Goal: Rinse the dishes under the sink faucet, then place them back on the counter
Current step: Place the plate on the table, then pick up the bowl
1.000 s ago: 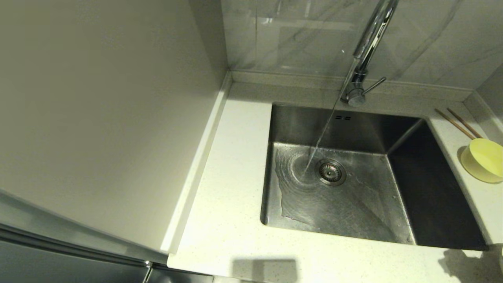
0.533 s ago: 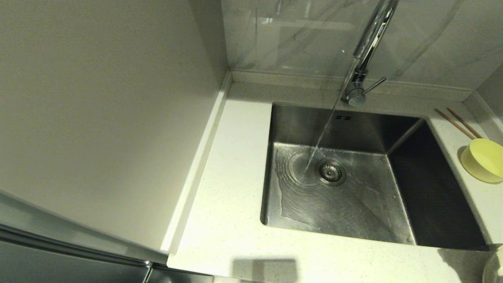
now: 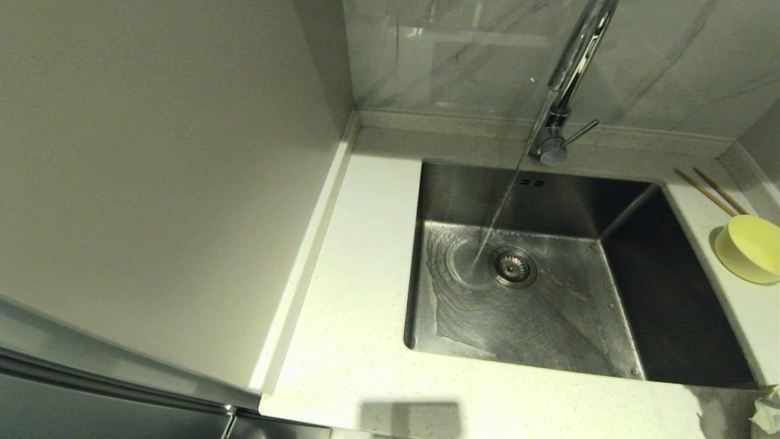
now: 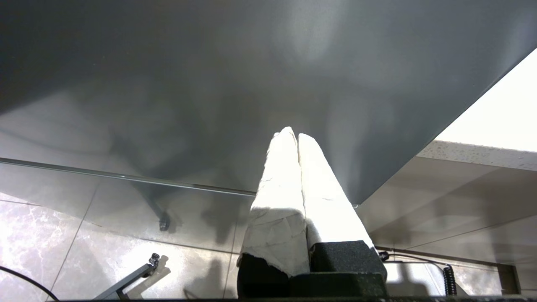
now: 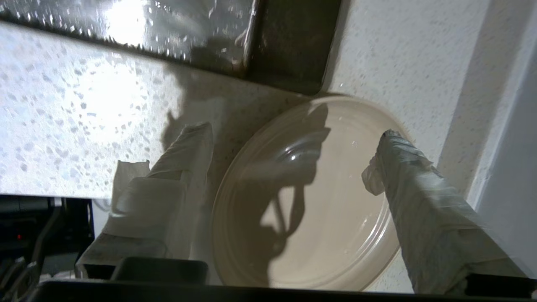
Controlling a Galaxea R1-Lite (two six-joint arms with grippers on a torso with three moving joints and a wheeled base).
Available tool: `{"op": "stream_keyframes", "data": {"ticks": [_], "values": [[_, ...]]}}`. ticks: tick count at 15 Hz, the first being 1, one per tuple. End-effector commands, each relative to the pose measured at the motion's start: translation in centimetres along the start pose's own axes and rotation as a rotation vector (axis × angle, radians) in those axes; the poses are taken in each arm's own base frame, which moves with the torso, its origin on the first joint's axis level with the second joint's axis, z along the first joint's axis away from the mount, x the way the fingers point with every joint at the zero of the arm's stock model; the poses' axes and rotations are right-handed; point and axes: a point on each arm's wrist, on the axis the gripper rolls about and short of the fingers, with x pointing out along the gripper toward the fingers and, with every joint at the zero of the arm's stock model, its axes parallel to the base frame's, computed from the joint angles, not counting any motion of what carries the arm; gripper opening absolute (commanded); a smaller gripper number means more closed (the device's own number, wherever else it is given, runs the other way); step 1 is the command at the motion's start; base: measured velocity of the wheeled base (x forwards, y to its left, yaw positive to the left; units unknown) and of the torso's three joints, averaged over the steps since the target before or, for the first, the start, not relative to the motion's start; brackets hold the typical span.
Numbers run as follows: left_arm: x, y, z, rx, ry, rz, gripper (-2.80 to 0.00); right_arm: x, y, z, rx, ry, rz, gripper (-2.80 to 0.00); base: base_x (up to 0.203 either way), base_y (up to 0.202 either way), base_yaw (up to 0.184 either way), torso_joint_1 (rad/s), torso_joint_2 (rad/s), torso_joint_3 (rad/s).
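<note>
Water runs from the chrome faucet [image 3: 573, 61] into the steel sink [image 3: 548, 329], landing beside the drain strainer [image 3: 513, 266]. On the counter [image 3: 365, 274] to the right of the basin sit the yellow-green bowl [image 3: 751, 248] and, behind it, the two chopsticks [image 3: 710, 192]. The cream plate [image 5: 335, 218] lies flat on the counter by the sink's near right corner, seen only in the right wrist view. My right gripper [image 5: 293, 130] hovers open over it, one finger off its rim and one over it. My left gripper [image 4: 293, 134] is shut and empty, low beside the cabinet.
A tall grey cabinet panel [image 3: 152, 183] fills the left side and stands upright beside the counter. The grey marbled wall [image 3: 463, 55] stands behind the faucet. A side wall [image 5: 512, 126] rises close to the plate. A taped fingertip [image 3: 766, 410] shows at the head view's bottom right corner.
At the bottom right corner a plate rim showed half a second ago; now a taped fingertip shows there instead. Water keeps running; the bowl and chopsticks have not moved.
</note>
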Motion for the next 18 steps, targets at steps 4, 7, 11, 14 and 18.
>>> {"op": "stream_keyframes", "data": {"ticks": [4,7,11,14,18], "values": [[0.0,0.0,0.0,0.000,-0.002,0.000,-2.80,-0.8,-0.6,2.1,0.008,-0.071,-0.008,0.00,0.000,0.000,0.000,0.000,0.00,0.000],[0.0,0.0,0.0,0.000,-0.002,0.000,-2.80,0.4,-1.4,7.5,0.019,-0.122,0.016,0.00,0.000,0.000,0.000,0.000,0.00,0.000],[0.0,0.0,0.0,0.000,-0.002,0.000,-2.80,6.5,-0.5,12.8,-0.001,-0.129,0.052,0.00,0.000,0.000,0.000,0.000,0.00,0.000],[0.0,0.0,0.0,0.000,-0.002,0.000,-2.80,13.1,0.0,15.8,0.027,-0.185,-0.059,0.00,0.000,0.000,0.000,0.000,0.00,0.000],[0.0,0.0,0.0,0.000,-0.002,0.000,-2.80,15.8,-2.7,18.5,0.104,-0.241,-0.252,0.00,0.000,0.000,0.000,0.000,0.00,0.000]]}}
